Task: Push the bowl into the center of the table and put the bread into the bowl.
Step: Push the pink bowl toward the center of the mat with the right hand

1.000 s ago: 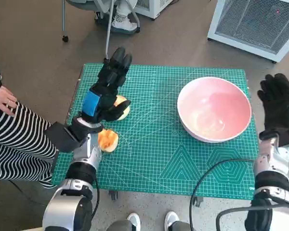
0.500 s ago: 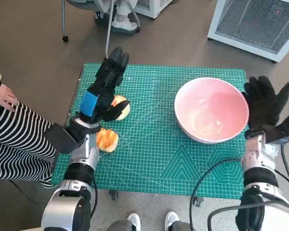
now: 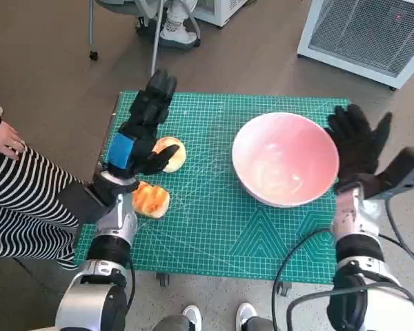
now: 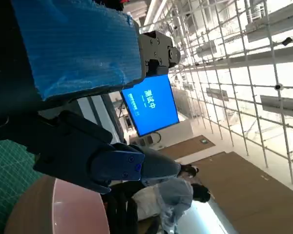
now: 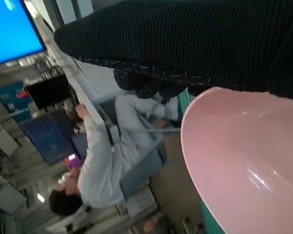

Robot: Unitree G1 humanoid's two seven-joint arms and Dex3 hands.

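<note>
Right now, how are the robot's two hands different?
The left hand is black with blue tape on its back; the right hand wears a black knitted glove. The left hand hangs over the bread roll at the mat's left side; the right hand presses against the pink bowl's right rim. Both have fingers spread and grip nothing.

You'll find one sign only: a blue screen (image 4: pixel 151 105) in the left wrist view carries white Chinese characters, too small and tilted for you to read reliably.
</note>
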